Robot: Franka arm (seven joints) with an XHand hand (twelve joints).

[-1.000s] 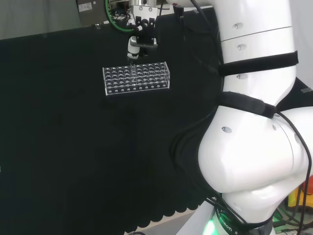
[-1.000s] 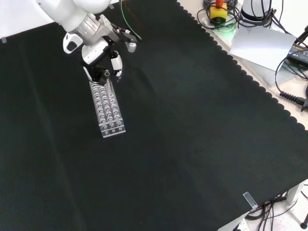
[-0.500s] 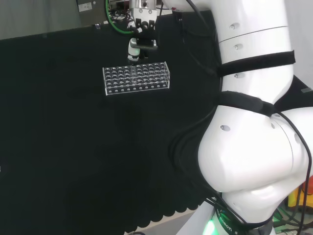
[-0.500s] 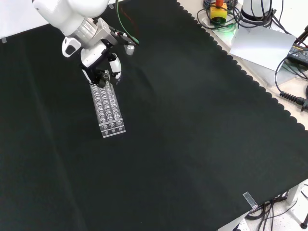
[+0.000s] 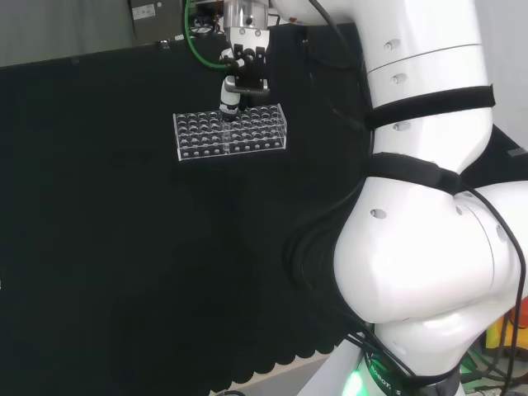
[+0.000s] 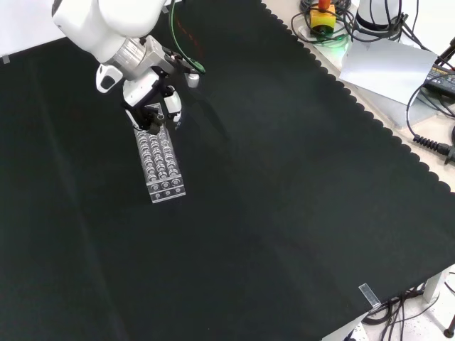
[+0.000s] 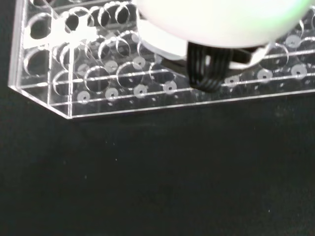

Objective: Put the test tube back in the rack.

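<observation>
The clear plastic rack [image 5: 247,142] with rows of holes lies on the black cloth. In the front view the rack [image 6: 163,167] runs away from the camera. The hand [image 5: 238,76] hangs right over its back rows, and in the front view the hand [image 6: 149,106] covers the rack's far end. A thin clear test tube [image 5: 224,132] seems to stand upright in a hole just below the hand. I cannot make out whether the hand still holds it. The wrist view looks down on the rack [image 7: 98,73] from close by, past a blurred white part of the hand [image 7: 221,19].
The arm's big white links [image 5: 421,206] take up the right of the head view. Cables, a grey sheet [image 6: 387,67] and a yellow and red button box [image 6: 323,15] lie beyond the cloth's scalloped edge [image 6: 398,145] in the front view.
The hand has come down and shifted a little over the rack's end, closer to its top. The rack has not moved.
</observation>
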